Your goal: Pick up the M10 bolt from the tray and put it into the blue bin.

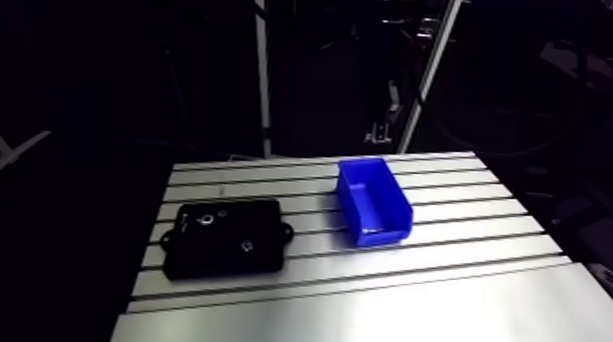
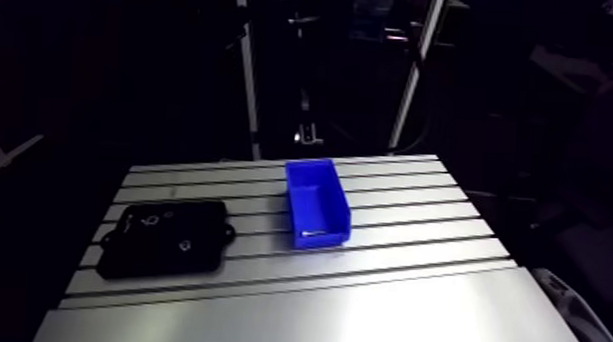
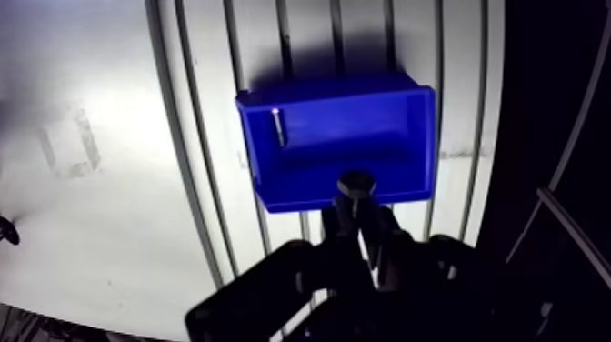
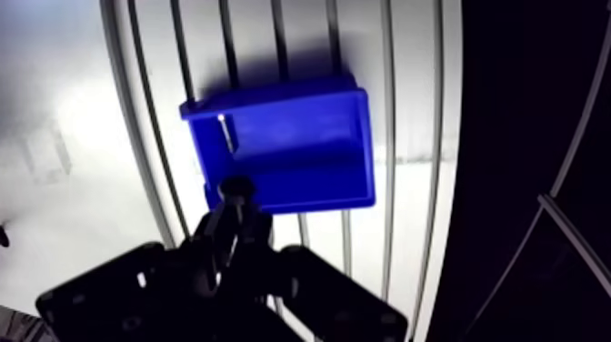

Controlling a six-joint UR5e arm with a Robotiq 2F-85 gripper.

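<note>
No text, label, brand or number is readable on the blue bin [image 1: 374, 200], the tray [image 1: 227, 239] or the table [image 1: 443, 320].

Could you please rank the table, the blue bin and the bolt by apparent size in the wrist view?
1. table
2. blue bin
3. bolt, which looks smallest even though it is nearest the camera

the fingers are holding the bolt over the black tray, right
No, only the place is wrong: the fingers hold the bolt over the bin, at its edge, not the tray, as the wrist view shows.
</note>
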